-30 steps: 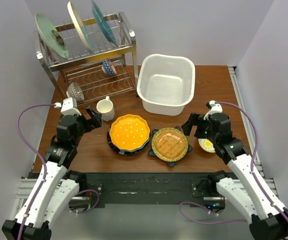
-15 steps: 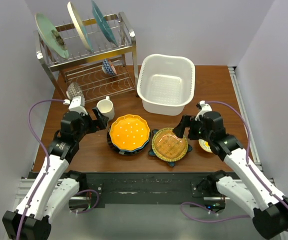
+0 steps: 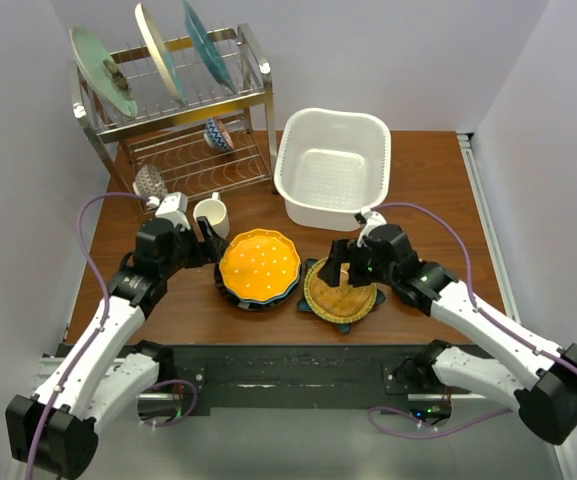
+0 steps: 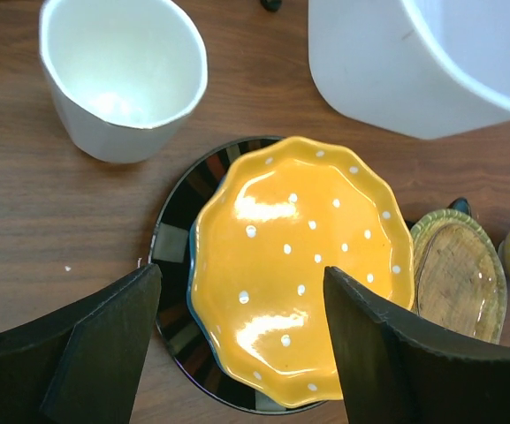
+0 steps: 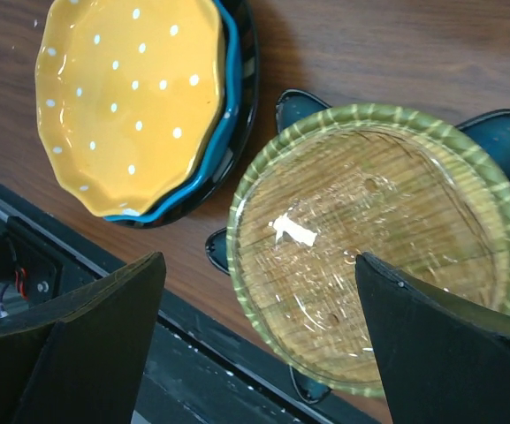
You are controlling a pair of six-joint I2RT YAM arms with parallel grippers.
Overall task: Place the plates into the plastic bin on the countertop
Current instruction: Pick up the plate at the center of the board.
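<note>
Hovering | left tool (image 4: 241, 287) spread over orange plate (image 4: 300, 256) | right tool (image 5: 259, 265) spread over amber plate (image 5: 387, 234)

Plates (image 3: 259, 268) lie before the bin (image 3: 333, 170) (mug (image 3: 210, 215) further left)

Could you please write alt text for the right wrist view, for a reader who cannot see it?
Between the dark fingers of the open right gripper, an amber plate rests on a blue star plate on the wooden table. At upper left, an orange dotted plate is stacked over a black plate.
</note>
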